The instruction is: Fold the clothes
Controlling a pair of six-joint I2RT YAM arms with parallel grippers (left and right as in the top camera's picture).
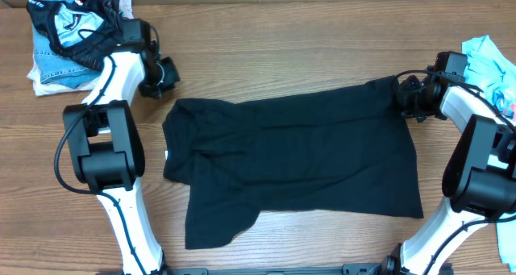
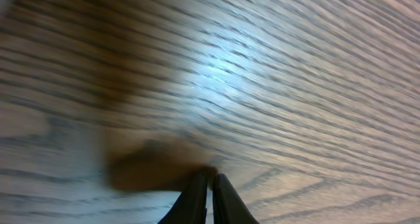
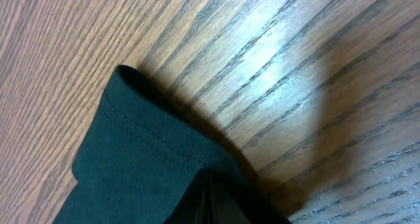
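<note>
A black short-sleeved T-shirt [image 1: 298,158] lies spread on the wooden table, partly rumpled, with a small white neck label [image 1: 167,153] at its left edge. My right gripper [image 1: 401,95] is shut on the shirt's upper right corner. In the right wrist view the hemmed black fabric [image 3: 141,155] runs under the closed fingers [image 3: 209,184]. My left gripper [image 1: 167,73] hovers above and left of the shirt, apart from it. In the blurred left wrist view its fingers [image 2: 210,179] are shut and empty over bare wood.
A pile of clothes [image 1: 68,37] sits at the far left corner: black-and-pale-blue patterned on top, denim and white below. A light blue garment [image 1: 488,61] lies at the right edge, behind the right arm.
</note>
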